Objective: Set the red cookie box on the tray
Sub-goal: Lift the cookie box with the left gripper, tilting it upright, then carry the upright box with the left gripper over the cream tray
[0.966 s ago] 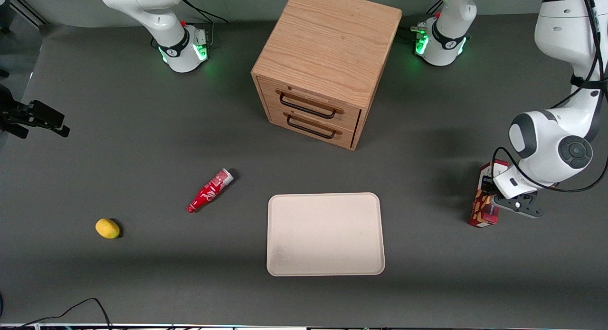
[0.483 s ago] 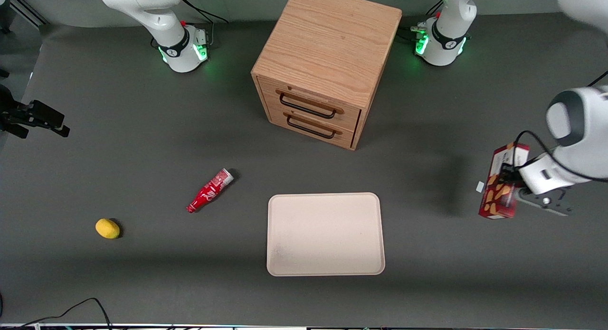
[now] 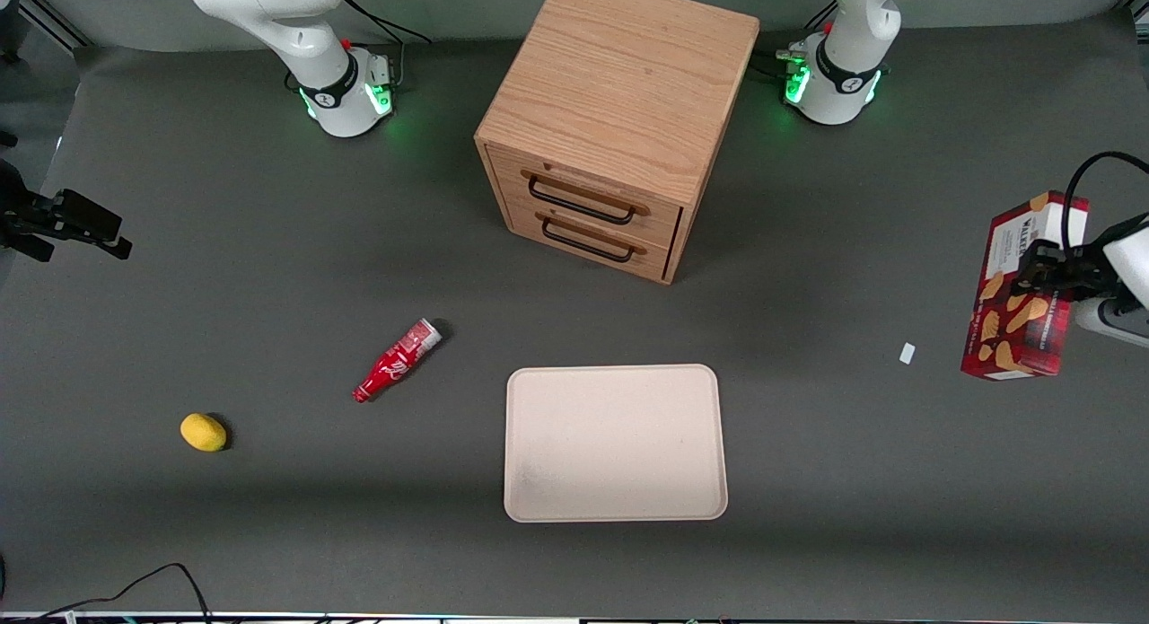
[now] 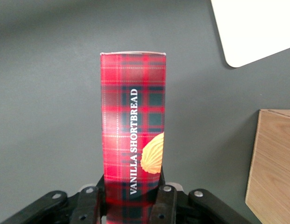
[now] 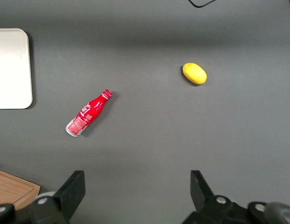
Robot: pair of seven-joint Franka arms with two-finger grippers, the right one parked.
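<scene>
claw (image 4: 130,205) gripping red cookie box (image 3: 1023,287), arm cropped

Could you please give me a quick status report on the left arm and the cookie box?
Tool shut on red cookie box, held above the table at the working arm's end. Tray bare, not yet reached. Nothing between box and tray but a small white scrap.

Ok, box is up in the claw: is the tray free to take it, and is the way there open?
The tray lies wholly bare. The claw, shut on the red cookie box, hangs at the working arm's end; only bare mat and a small white scrap lie between. The wooden drawer cabinet stands farther from the camera.
</scene>
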